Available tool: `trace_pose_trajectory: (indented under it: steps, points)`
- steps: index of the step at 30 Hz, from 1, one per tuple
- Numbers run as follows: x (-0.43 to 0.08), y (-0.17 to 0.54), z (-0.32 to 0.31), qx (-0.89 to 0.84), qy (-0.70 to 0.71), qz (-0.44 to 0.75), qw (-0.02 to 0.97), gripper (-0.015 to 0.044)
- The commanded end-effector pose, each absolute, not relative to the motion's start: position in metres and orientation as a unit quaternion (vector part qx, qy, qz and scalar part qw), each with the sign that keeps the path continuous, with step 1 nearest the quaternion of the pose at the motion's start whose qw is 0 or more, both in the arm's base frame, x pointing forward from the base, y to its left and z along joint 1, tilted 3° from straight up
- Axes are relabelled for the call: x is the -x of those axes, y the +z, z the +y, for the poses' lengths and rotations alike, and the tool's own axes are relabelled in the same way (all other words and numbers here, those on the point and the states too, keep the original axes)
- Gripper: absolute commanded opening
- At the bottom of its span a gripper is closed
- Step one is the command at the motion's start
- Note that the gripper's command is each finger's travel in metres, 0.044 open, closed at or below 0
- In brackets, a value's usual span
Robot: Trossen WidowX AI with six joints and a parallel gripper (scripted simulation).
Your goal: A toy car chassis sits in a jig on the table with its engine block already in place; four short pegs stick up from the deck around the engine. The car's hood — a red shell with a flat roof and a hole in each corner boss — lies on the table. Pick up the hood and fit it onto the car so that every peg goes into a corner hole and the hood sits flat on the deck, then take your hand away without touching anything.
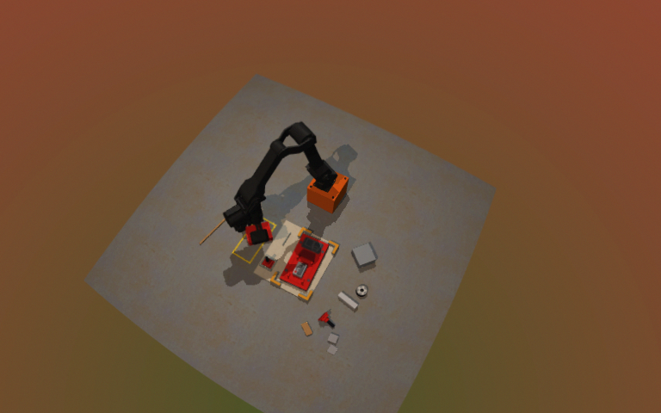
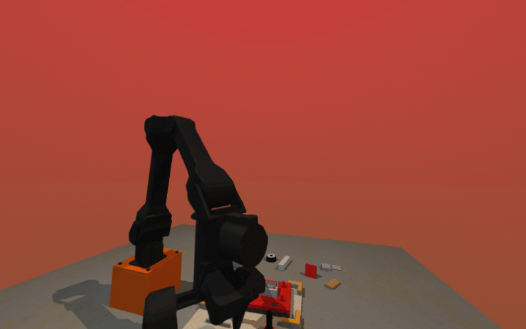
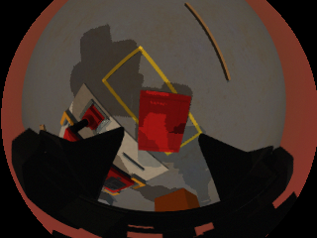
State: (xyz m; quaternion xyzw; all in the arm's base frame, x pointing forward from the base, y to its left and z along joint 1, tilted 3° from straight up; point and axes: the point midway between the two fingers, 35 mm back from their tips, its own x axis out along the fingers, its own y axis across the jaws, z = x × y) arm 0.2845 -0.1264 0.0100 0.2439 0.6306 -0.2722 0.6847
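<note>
The red hood (image 1: 249, 234) (image 3: 160, 116) lies on the table, partly over the yellow outline. My gripper (image 3: 162, 134) is open and empty. In the wrist view its fingers stand wide on either side of the hood's near end; its height above the hood is hard to tell. The top view shows a black gripper part across the hood. In the exterior view the arm and gripper hide the hood. The red chassis (image 1: 312, 265) (image 2: 287, 304) sits in its jig (image 1: 321, 274) with the grey engine block (image 1: 299, 269) (image 2: 270, 288) on it. Some pegs show beside the block.
A small red holder with a black post (image 1: 267, 261) (image 3: 92, 117) stands between the outline and chassis. A thin stick (image 1: 212, 232) (image 3: 213, 41) lies beyond the hood. A grey box (image 1: 364, 254), wheel (image 1: 361, 290) and white bar (image 1: 347, 300) lie on the chassis's other side.
</note>
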Motion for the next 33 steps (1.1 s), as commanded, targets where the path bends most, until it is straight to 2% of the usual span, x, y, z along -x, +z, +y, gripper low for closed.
trace_pose_trajectory:
  steps: [1, 33]
  points:
    - [-0.282, 0.003, -0.125, -0.246, -0.271, 0.634, 0.681, 0.044]
    - [-0.282, -0.021, -0.127, -0.246, -0.271, 0.634, 0.681, 0.044]
